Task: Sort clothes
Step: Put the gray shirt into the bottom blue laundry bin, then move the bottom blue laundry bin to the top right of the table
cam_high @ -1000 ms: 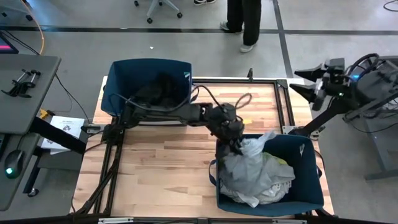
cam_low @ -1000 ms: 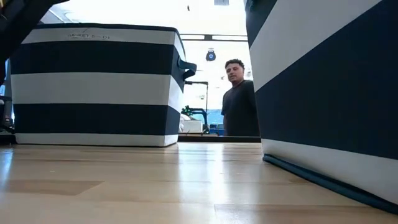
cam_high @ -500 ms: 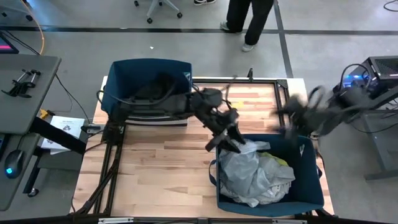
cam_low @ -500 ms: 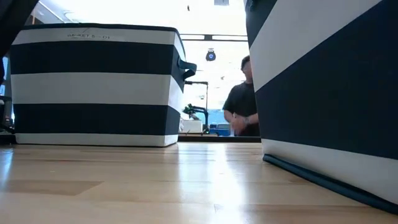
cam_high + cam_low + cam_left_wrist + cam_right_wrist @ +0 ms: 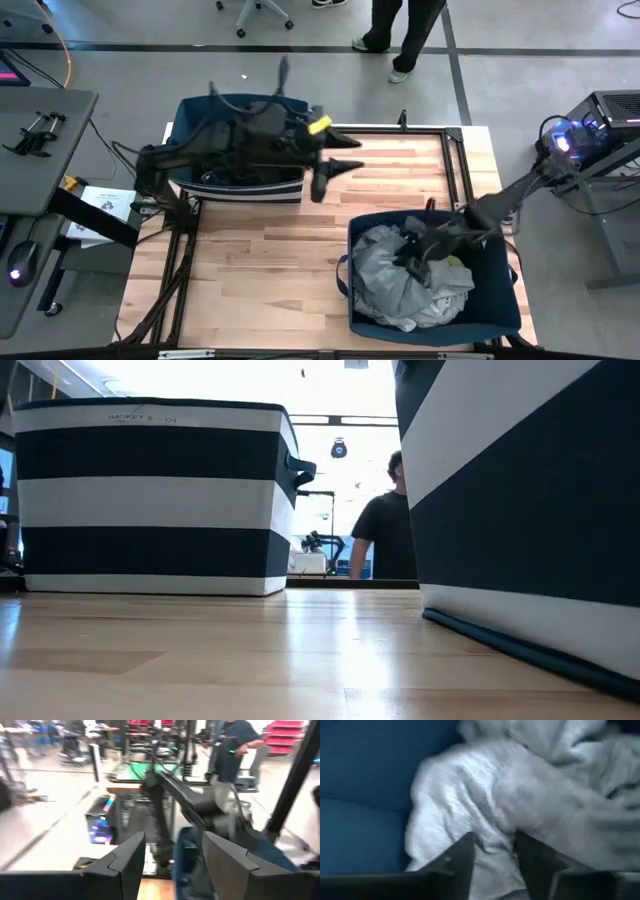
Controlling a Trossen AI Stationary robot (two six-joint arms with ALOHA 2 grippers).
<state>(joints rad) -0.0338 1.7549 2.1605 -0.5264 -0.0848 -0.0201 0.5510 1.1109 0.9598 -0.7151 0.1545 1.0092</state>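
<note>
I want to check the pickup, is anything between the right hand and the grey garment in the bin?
Nothing visible. The right hand is inside the near bin, its closing fingers right at the grey garment.

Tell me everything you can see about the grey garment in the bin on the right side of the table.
The grey garment is soft, crumpled fabric heaped in the navy bin nearest the table's front right. It fills the bin's left half, folds bunched up, lying against lighter white and yellowish clothes beside it. The right hand is down in the pile, its closing fingers pressed at pale wrinkled cloth.
</note>
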